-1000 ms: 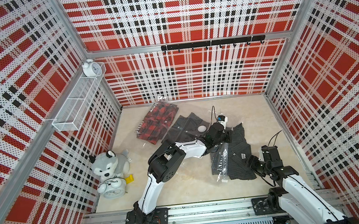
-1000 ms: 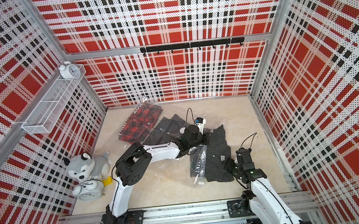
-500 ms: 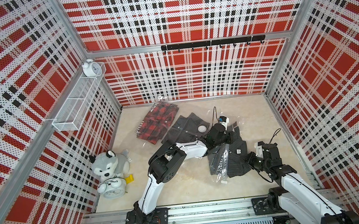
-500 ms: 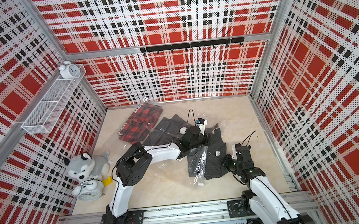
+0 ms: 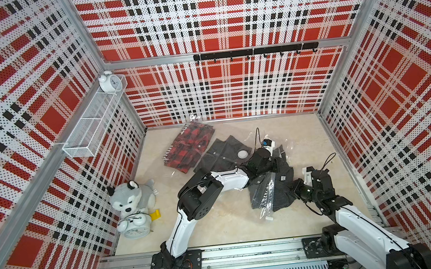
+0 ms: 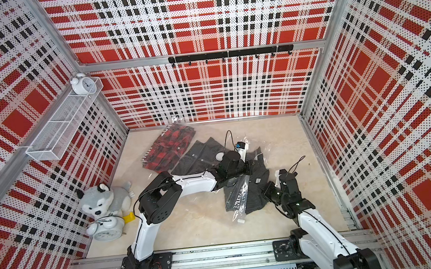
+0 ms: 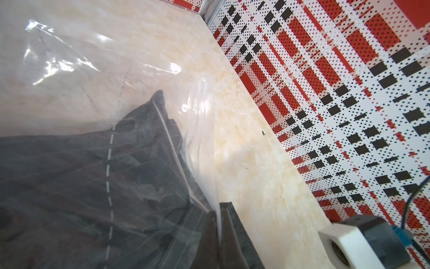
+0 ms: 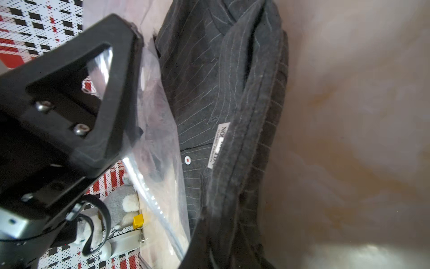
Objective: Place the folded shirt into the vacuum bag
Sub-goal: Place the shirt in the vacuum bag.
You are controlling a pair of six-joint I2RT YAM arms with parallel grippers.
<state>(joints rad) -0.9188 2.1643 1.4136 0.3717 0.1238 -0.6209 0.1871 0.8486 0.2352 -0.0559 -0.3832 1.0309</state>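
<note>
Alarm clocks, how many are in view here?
2. One alarm clock stands on the wire shelf on the side wall; a second alarm clock sits on the floor in front of the plush husky. Hidden ones seem unlikely.

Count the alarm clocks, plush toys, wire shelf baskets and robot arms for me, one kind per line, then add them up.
White round twin-bell alarm clocks: 2
Grey and white plush husky dog: 1
White wire mesh shelf basket on the wall: 1
White and black robot arms: 2
Total: 6
</note>
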